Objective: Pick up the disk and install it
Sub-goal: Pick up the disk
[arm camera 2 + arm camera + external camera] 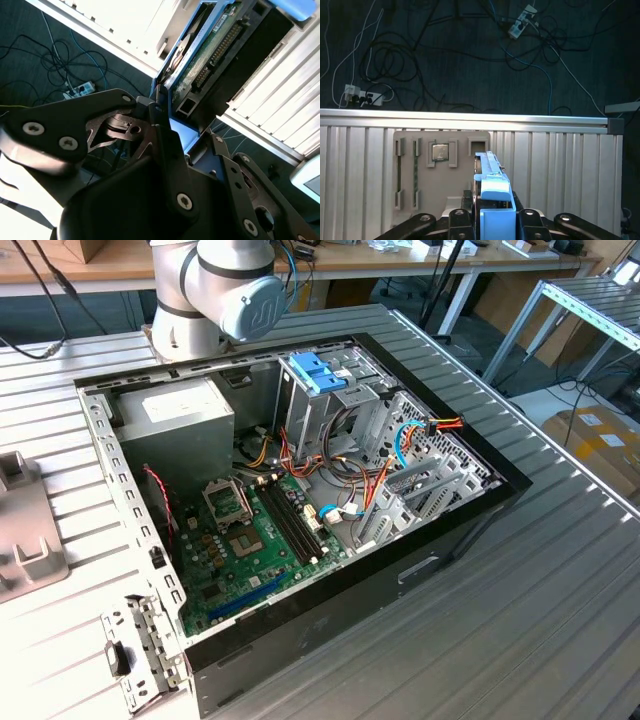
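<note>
We see the claw (492,222) clenched on the disk (487,167), which stands on edge between its fingers (460,220); its blue side piece (495,189) shows, over a grey tray (410,170) on the slatted table (560,170).

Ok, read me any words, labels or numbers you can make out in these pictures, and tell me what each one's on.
No text here can be read.
Power supply label, exterior view: print too small to read.
Cardboard box labels, at the exterior view's right: too small to read.
Disk circuit board, second wrist view: markings blurred, unreadable.
</note>
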Robot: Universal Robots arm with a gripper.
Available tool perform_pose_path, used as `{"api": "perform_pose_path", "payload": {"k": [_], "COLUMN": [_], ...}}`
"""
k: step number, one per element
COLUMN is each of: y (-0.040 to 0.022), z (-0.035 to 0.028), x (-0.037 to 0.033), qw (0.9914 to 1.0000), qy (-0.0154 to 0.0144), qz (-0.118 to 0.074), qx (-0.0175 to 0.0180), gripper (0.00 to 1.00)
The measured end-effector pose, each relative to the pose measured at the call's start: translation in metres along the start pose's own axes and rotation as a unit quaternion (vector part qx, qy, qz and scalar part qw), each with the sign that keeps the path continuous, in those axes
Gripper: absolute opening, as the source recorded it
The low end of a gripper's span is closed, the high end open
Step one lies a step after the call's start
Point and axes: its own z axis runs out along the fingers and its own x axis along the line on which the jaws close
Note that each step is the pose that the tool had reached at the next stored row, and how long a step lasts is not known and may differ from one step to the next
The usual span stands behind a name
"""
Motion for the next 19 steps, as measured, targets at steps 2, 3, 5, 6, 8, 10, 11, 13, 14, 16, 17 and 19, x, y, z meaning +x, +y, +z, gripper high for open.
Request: {"api": "perform_pose_path", "payload": {"k": [2, 3, 5, 6, 8, 10, 11, 13, 14, 16, 17, 19], "y": [0.0001, 0.0001, 0.0002, 0.0002, 0.0003, 0.0004, 0.0004, 0.0005, 0.0005, 0.0006, 0.0006, 0.0006], "z": [-0.0034, -0.0046, -0.0065, -0.0077, -0.0096, -0.0125, -0.0140, -0.0160, -0.0178, -0.0200, -0.0207, -0.0226], "x": [-0.0001, -0.0002, -0.0002, -0.0002, -0.0003, -0.0004, -0.0004, -0.0005, -0.0005, -0.0006, -0.0006, -0.0007], "qw": [1.00000, 1.00000, 1.00000, 1.00000, 1.00000, 1.00000, 1.00000, 1.00000, 1.00000, 1.00000, 1.00000, 1.00000], "qy": [0.0000, 0.0000, 0.0000, 0.0000, 0.0000, 0.0000, 0.0000, 0.0000, 0.0000, 0.0000, 0.0000, 0.0000], "qz": [0.000, 0.000, 0.000, 0.000, 0.000, 0.000, 0.000, 0.000, 0.000, 0.000, 0.000, 0.000], "qx": [0.0000, 0.0000, 0.0000, 0.0001, 0.0000, 0.0000, 0.0000, 0.0000, 0.0000, 0.0000, 0.0000, 0.0000], "gripper": [0.37, 0.37, 0.37, 0.37, 0.37, 0.37, 0.37, 0.37, 0.37, 0.37, 0.37, 0.37]}}
